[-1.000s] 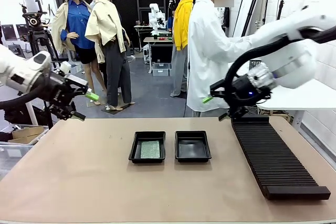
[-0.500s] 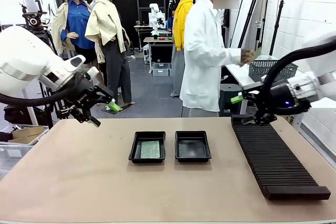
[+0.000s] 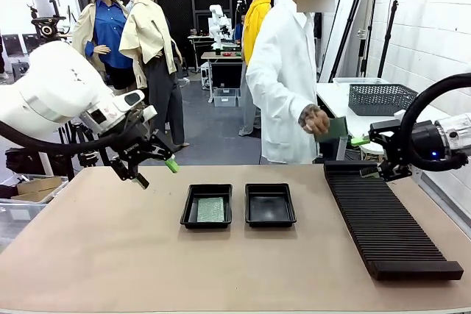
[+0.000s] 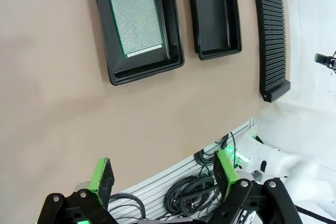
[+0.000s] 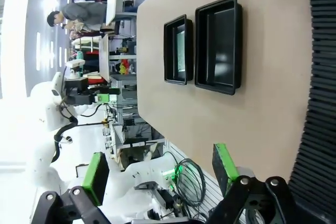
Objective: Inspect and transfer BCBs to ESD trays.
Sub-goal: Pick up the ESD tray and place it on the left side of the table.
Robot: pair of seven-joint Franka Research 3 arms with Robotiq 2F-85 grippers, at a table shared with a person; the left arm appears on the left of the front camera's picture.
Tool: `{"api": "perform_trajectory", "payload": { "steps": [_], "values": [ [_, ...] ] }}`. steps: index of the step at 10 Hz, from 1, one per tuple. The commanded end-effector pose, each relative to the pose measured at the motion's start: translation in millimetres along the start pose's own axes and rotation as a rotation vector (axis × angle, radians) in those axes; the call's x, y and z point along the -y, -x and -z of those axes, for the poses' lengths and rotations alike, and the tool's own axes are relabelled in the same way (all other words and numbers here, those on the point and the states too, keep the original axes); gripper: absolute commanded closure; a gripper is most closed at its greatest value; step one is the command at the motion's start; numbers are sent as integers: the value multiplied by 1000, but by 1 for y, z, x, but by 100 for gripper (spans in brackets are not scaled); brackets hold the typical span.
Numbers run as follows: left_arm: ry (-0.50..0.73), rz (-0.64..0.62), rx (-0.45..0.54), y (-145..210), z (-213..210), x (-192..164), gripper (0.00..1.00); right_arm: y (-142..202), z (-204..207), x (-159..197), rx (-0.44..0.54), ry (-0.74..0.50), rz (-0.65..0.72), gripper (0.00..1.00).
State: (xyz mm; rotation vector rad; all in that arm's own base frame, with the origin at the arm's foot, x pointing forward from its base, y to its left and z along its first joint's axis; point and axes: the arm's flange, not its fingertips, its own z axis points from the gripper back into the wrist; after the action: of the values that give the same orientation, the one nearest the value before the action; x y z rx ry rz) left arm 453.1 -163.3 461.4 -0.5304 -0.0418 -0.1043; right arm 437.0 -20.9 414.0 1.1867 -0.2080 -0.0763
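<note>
Two black ESD trays lie side by side mid-table. The left tray (image 3: 185, 211) (image 4: 103, 30) (image 5: 170, 51) holds a green BCB (image 3: 211, 209) (image 4: 136, 19) flat on its floor. The right tray (image 3: 270, 207) (image 4: 215, 14) (image 5: 220, 45) is bare. At the far side a person's hand (image 3: 313, 118) holds another green BCB (image 3: 338, 128) above the rack's far end. My left gripper (image 3: 156, 173) (image 4: 164, 174) hangs open above the table, left of the trays. My right gripper (image 3: 366, 156) (image 5: 160, 169) is open and holds nothing, over the far end of the rack.
A long black ribbed rack (image 3: 383, 218) (image 4: 270, 30) (image 5: 320, 77) runs down the table's right side. Bare tabletop (image 3: 110, 255) spreads in front of and left of the trays. A grey mesh basket (image 3: 381, 97) sits on a side table behind the right arm.
My left gripper has swung right and down toward the trays. My right gripper has drawn back to the right. The person has turned to the table with a green board in hand.
</note>
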Motion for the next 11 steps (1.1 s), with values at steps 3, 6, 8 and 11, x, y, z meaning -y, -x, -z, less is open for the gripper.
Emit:
{"api": "perform_trajectory", "payload": {
  "steps": [3,6,8,11],
  "values": [
    [-62,-14,-29,-6,12,13,0,32,0,5,-55,-31,-51,0],
    [-59,-25,-47,-8,11,12,0,149,-9,-9,-144,123,24,0],
    [-33,1,-29,-3,16,9,0,196,-17,7,-126,130,69,0],
    [-33,1,-29,-3,16,9,0,217,-21,36,-111,108,86,0]
  ]
}}
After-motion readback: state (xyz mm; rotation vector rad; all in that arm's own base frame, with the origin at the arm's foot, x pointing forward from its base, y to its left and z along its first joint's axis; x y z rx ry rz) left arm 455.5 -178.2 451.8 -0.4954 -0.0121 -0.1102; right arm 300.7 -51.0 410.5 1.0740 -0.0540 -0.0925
